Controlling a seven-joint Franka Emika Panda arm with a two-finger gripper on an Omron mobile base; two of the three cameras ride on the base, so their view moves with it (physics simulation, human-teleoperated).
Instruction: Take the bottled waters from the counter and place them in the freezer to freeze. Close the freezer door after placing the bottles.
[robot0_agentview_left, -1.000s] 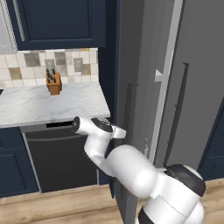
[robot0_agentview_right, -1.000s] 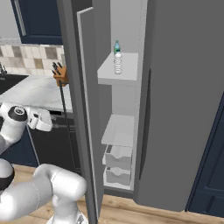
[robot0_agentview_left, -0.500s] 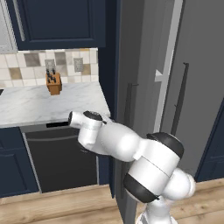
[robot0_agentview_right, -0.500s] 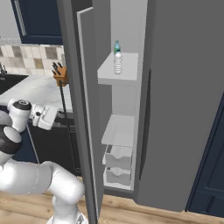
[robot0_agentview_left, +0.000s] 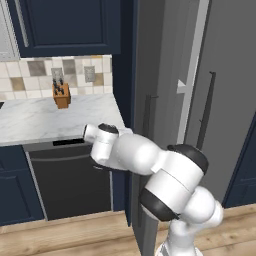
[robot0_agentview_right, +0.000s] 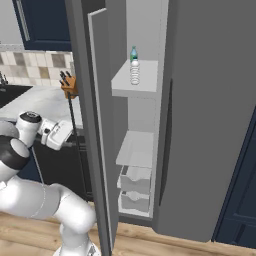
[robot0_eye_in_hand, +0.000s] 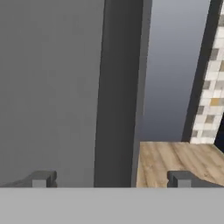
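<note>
The freezer door (robot0_agentview_right: 100, 130) stands open, swung out toward the robot, and the freezer (robot0_agentview_right: 137, 150) shows white shelves and two drawers; a clear ribbed bottle with a green cap (robot0_agentview_right: 134, 51) stands upright on the upper shelf (robot0_agentview_right: 122, 82). The end effector (robot0_eye_in_hand: 111, 178) is spread wide with nothing between its fingertips (robot0_eye_in_hand: 41, 178), facing the grey door panel and its dark edge, with wood floor (robot0_eye_in_hand: 175, 159) beyond. The arm reaches left of the door, in front of the black dishwasher (robot0_agentview_left: 70, 180) under the marble bench (robot0_agentview_left: 45, 117), where a knife block (robot0_agentview_left: 61, 95) stands by the tiled wall.
</note>
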